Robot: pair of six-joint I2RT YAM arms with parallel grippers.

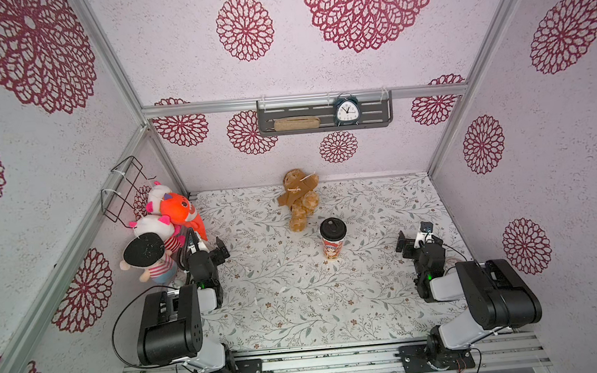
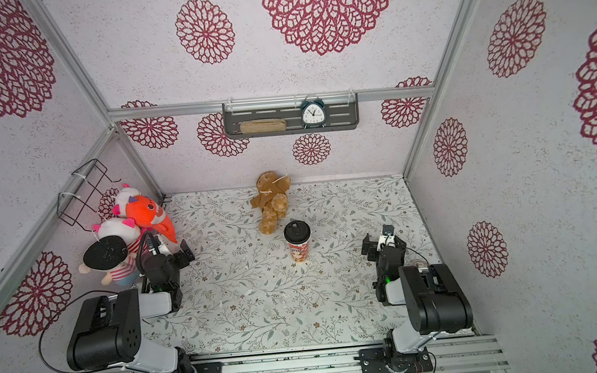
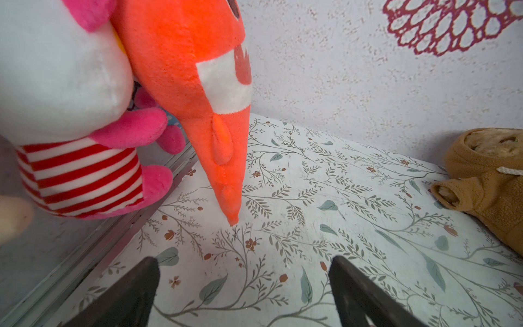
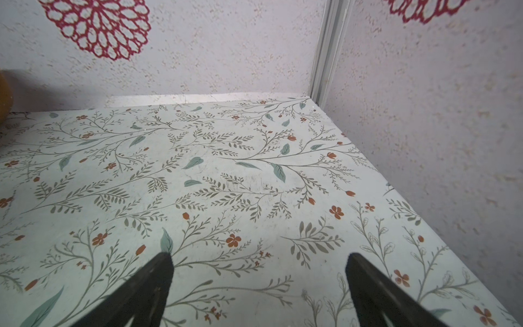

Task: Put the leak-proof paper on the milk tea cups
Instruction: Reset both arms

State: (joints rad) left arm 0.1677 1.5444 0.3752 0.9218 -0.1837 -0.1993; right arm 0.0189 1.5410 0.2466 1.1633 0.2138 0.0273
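Clock directions refer to the table as seen in both top views, with 12 o'clock at the rear wall. The enclosure walls (image 1: 372, 72) are pale with dark red flower medallions. The table (image 1: 299, 304) has a leaf-and-flower print. The left arm (image 1: 170, 328) is mounted at 7 o'clock and the right arm (image 1: 498, 295) at 5 o'clock, and both are folded back over their own sides. The left gripper (image 3: 244, 259) is at 9 o'clock of the table with its jaws spread wide and only bare table between them. The right gripper (image 4: 259, 254) is at 3 o'clock in the same state: jaws spread wide, nothing held. A cluster of plush toys (image 1: 168, 219) hangs at the 10 o'clock edge. The pointed end of the orange plush (image 3: 181, 70) reaches down toward the table just ahead of the left gripper; whether it makes contact cannot be determined. A grey shelf (image 1: 325, 128) is fixed to the rear wall at 12 o'clock. A wire basket (image 1: 122, 190) is tied to the frame above the plush toys. A brown teddy bear (image 1: 300, 200) lies at 12 o'clock on the table. The milk tea cup (image 1: 332, 248) stands upright near the table centre, at 5 o'clock of the teddy bear, between the two grippers and well apart from both. A black lid (image 1: 333, 228) is seated on its rim. On the shelf are a tan loaf-shaped item (image 1: 296, 123) and an alarm clock (image 1: 346, 112).
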